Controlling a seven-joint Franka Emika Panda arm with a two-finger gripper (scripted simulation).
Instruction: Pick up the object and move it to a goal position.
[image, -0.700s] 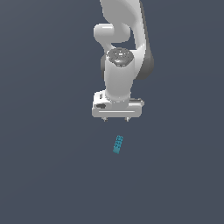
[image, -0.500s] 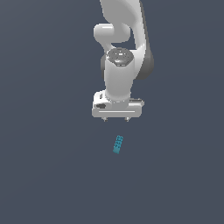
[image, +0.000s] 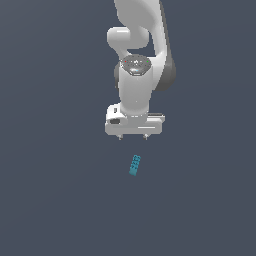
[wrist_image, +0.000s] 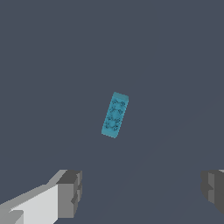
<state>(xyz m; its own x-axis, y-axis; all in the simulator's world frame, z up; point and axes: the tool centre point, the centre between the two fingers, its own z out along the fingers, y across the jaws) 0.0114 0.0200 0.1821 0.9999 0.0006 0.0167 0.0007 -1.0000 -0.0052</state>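
The object (image: 135, 165) is a small teal-blue studded brick lying flat on the dark grey floor, slightly slanted. The wrist view shows the object (wrist_image: 115, 114) with its studs facing the camera. My white gripper (image: 132, 137) hangs above the floor, just behind the brick in the exterior view, and is not touching it. In the wrist view the gripper (wrist_image: 142, 190) is open: its two grey fingertips (wrist_image: 70, 192) stand wide apart with nothing between them, and the brick lies beyond them.
A plain dark grey floor (image: 55, 200) fills both views. The white arm (image: 140, 60) rises from the gripper toward the upper edge of the exterior view.
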